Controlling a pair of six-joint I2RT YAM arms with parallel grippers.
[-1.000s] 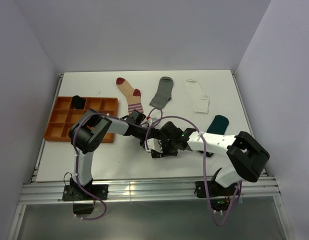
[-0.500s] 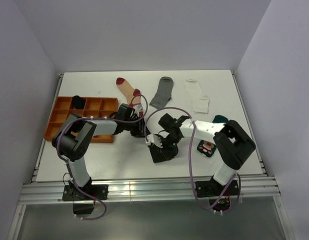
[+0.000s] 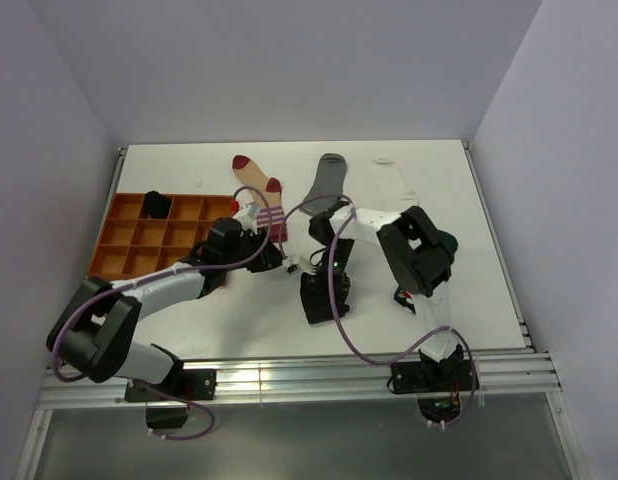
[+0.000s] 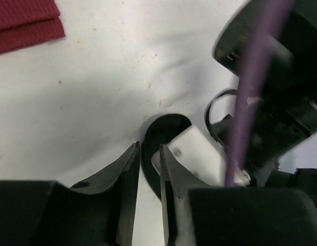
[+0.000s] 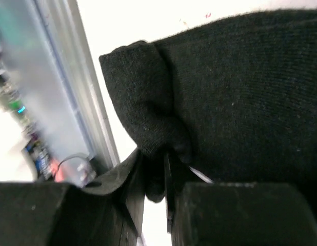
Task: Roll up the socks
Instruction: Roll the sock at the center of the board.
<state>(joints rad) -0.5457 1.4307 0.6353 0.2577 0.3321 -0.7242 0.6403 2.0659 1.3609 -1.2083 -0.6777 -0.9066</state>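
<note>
The black sock [image 3: 324, 298] lies bunched on the white surface [image 3: 239, 325], in the middle and towards the near edge. The right gripper [image 5: 154, 156] reaches down to it from behind. In the right wrist view its jaws are pressed together on a fold at the sock's edge, and the rest of the dark knit spreads out beyond the fingers.

The left gripper [image 4: 148, 148] sits low over the surface just left of the sock, close to the right arm's wrist. Its jaws stand narrowly apart. Bare surface shows through the gap and nothing is held between them.

Along the back of the surface three socks lie flat and apart from one another: a beige sock with red stripes [image 3: 259, 188] on the left, a grey sock [image 3: 325, 185] in the middle and a white sock [image 3: 395, 192] on the right. A dark teal sock [image 3: 447, 243] lies further right, mostly hidden behind the right arm's elbow.

An orange tray [image 3: 119, 262] rests at the left edge of the surface. A small black bundle [image 3: 157, 205] sits in one compartment of its back row. The left arm's forearm passes over the tray's near right corner.
</note>
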